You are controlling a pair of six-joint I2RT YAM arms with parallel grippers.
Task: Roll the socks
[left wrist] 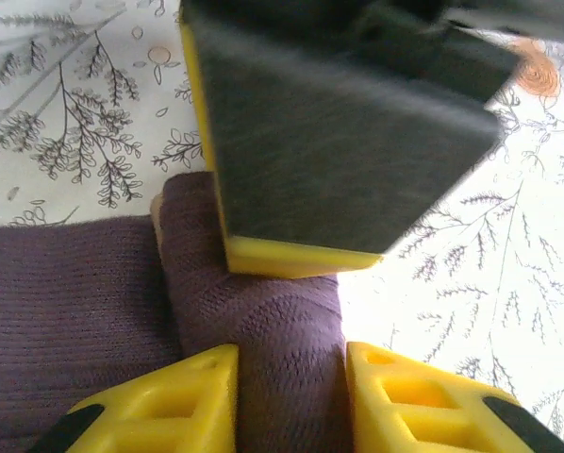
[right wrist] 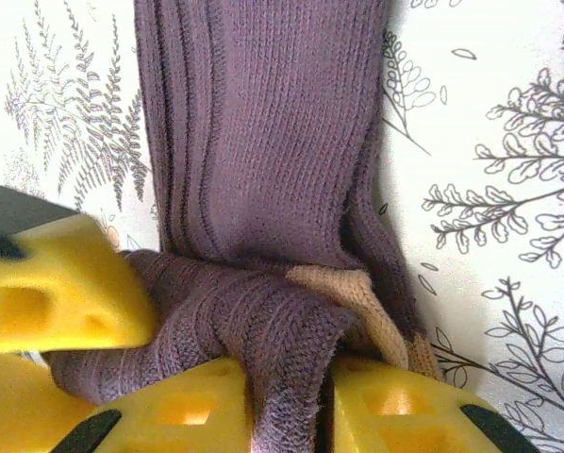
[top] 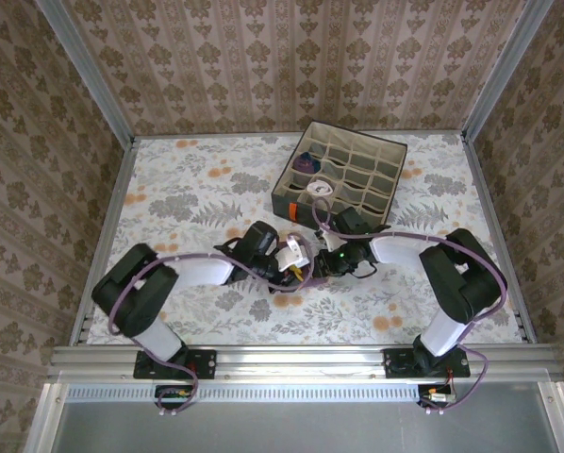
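A purple sock (right wrist: 263, 142) with a tan heel (right wrist: 357, 288) lies on the floral tablecloth, one end folded over into a thick bundle. My right gripper (right wrist: 287, 377) is shut on a fold of that bundle. My left gripper (left wrist: 290, 363) holds another part of the purple sock (left wrist: 282, 321), the fabric touching both yellow fingers. The right gripper's dark-padded finger (left wrist: 339, 142) presses down on the sock just ahead of the left one. In the top view the left gripper (top: 287, 260) and the right gripper (top: 315, 264) meet tip to tip at the table's middle.
A grey fabric box (top: 282, 200) with beige grid cells stands just behind the grippers. A rolled purple sock (top: 306, 162) and a rolled white sock (top: 320, 188) sit in its cells. Patterned walls close in the table on three sides.
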